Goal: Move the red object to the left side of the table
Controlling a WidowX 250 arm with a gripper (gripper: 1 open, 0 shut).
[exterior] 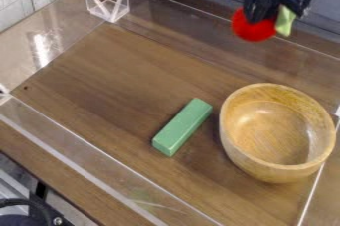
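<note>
The red object (250,25), a small round bright-red toy fruit, hangs above the far right part of the table (119,81). My dark gripper (260,15) comes down from the top edge and is shut on it. A bit of green shows at the fruit's right side, against the fingers. The fruit is off the tabletop, behind the wooden bowl.
A wooden bowl (275,132) sits at the right, near the front. A green rectangular block (182,126) lies just left of it. Low clear plastic walls (80,145) edge the table. A clear folded stand (105,4) is at the far left corner.
</note>
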